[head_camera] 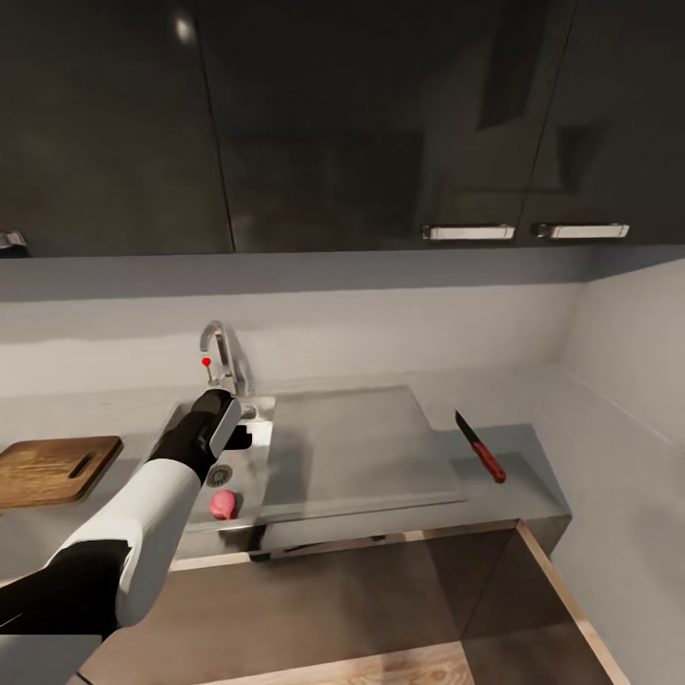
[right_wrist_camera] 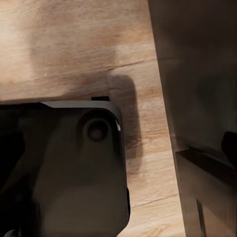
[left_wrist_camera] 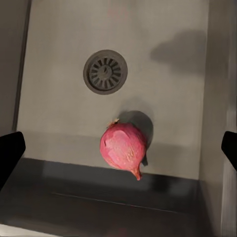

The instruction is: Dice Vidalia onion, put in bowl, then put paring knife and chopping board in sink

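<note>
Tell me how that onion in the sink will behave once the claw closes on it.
The Vidalia onion is round, so a nudge would probably roll it across the flat sink floor. Its smooth skin may slip between the fingertips of the open left claw.

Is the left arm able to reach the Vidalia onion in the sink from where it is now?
Probably yes. The left gripper hangs over the sink, open, and the Vidalia onion lies on the basin floor between its fingertips, beside the drain. Nothing covers the onion, so a straight descent looks free.
</note>
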Controlling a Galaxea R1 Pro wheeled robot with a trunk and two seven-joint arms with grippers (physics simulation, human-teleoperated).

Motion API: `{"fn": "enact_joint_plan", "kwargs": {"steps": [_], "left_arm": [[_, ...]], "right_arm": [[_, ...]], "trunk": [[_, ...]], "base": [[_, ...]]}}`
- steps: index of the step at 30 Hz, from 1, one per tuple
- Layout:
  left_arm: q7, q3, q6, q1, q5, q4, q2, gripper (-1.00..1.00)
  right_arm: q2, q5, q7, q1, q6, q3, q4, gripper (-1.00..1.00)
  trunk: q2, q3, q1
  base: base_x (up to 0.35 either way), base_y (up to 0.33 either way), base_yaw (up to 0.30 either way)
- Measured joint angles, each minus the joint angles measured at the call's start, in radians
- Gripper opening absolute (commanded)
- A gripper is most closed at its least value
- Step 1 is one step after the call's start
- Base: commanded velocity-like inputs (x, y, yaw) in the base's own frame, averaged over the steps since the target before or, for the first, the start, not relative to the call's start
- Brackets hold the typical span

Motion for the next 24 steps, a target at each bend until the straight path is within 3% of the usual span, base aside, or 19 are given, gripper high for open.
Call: {"fn": "enact_joint_plan", "kwargs": {"steps": [24], "left_arm": [[0.0, 0.001, -0.001, 0.0, 0.0, 0.036, 0.02, 1.0]], "right_arm": [[0.001, 0.0, -0.001, 0.0, 0.0, 0.0, 0.0, 1.0]], "trunk": [[0.0, -0.015, 0.0]], "base": [[-0.006, 0.006, 0.0]]}}
